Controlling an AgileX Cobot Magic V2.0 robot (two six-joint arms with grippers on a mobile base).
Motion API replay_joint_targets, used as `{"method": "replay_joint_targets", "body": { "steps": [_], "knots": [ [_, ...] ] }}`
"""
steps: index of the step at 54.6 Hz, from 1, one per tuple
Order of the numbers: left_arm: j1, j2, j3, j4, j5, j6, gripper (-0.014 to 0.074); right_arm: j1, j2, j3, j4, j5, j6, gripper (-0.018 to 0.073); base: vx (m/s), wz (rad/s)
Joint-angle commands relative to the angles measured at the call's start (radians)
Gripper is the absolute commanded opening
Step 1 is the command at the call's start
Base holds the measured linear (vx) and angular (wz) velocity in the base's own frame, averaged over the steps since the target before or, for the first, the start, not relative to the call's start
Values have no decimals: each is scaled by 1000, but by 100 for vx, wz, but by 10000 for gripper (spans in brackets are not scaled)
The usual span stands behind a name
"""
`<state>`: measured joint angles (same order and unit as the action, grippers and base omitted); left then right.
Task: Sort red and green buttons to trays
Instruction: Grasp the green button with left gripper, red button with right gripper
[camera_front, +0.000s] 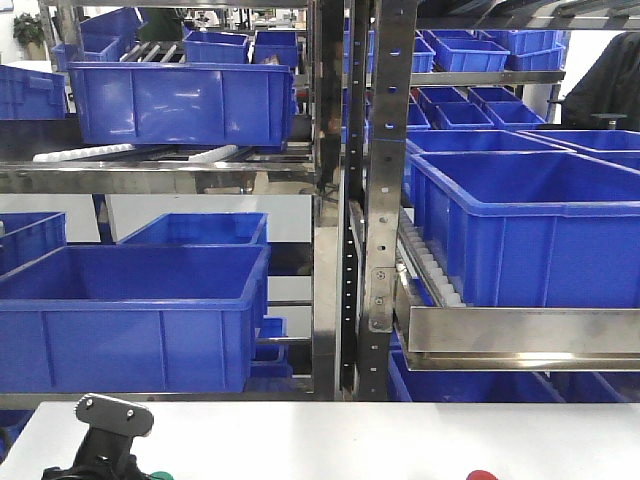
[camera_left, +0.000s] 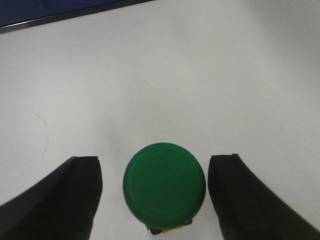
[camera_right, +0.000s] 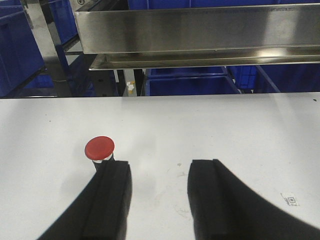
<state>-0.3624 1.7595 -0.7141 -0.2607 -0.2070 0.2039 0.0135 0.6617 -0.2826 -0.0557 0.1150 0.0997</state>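
Green button (camera_left: 164, 186) stands upright on the white surface (camera_left: 200, 75). In the left wrist view you see its domed cap from above, sitting between the two black fingers (camera_left: 60, 200) of the left hand (camera_left: 154, 160). Those fingers are spread wide, with a strip of bare surface showing on each side of the cap, so nothing is gripped. A bit of black and yellow base peeks out under the cap's near edge. In the right wrist view, the red button (camera_right: 99, 148) also stands upright on the surface, just beside the tip of the finger at the picture's left; you cannot tell whether the two touch. The right hand (camera_right: 160, 167) is likewise spread, with only bare surface between its fingers. The front view gives you just the tops of both caps at the bottom edge, green just beside the left hand's black body and red well apart from it toward the other side. Behind the surface stands a steel rack (camera_front: 380, 200) loaded with deep blue bins (camera_front: 180, 100).
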Motion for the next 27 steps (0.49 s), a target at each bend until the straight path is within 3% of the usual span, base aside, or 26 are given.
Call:
{"method": "replay_joint_targets", "body": {
  "steps": [1,27],
  "knots": [
    [2,-14,-24,-3,-77,0,577,-5,3,-34,-5,-68,-3,361,0,0],
    [2,64,-106,15,-42,-4,548,-5,18,-34,-4,-68,-3,361,0,0]
  ]
}}
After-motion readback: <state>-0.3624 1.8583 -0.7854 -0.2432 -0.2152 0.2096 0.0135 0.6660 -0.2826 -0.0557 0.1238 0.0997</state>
